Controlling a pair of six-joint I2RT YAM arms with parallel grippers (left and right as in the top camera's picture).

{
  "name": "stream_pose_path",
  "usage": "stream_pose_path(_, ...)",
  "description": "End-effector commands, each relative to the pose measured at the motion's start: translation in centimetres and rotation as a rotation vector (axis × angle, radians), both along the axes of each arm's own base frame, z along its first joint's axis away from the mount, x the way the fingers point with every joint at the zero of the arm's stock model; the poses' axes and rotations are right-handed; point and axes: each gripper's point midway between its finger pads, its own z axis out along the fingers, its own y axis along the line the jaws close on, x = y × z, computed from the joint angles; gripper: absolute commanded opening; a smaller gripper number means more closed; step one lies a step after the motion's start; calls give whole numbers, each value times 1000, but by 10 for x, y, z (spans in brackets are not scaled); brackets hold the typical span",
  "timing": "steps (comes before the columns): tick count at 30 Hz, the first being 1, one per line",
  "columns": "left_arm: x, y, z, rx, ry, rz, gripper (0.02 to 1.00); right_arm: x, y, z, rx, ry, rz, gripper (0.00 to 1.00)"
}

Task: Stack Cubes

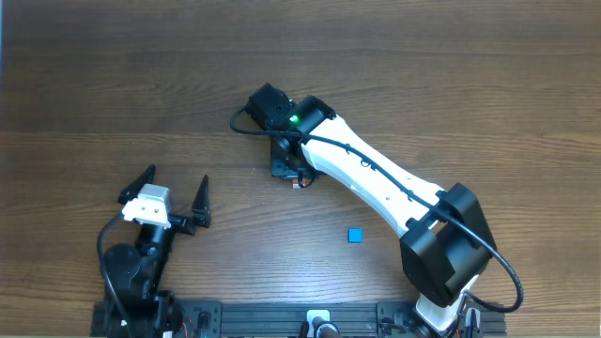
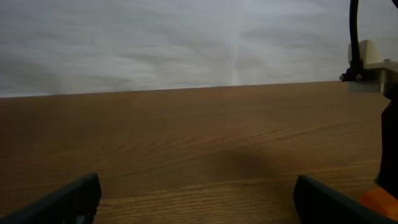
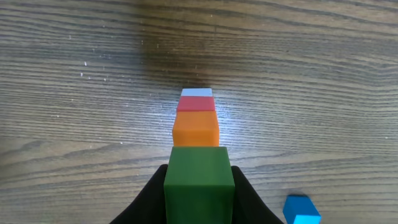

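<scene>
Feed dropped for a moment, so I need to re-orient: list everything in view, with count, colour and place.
green cube: one, green, held in the right gripper directly over the stack
orange cube: one, orange, just under the green cube
red cube: one, red, beneath the orange cube
pale cube: one, white or pale blue, lowest visible in the stack
blue cube: one, blue, alone on the table beside the right arm
table: one, brown wood
left gripper: one, black, open, near its base
right gripper: one, black, shut on the green cube
</scene>
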Motion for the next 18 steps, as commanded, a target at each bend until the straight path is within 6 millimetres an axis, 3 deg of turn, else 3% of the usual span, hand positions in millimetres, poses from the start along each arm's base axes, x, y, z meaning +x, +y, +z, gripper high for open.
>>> stream_pose_path(1, -1, -3, -1, 17, -8, -15, 1000, 5, -1, -6, -19, -3, -18, 12)
stream_pose_path(18, -1, -3, -1, 17, -8, -15, 1000, 6, 1, -17, -31, 11, -18, 34)
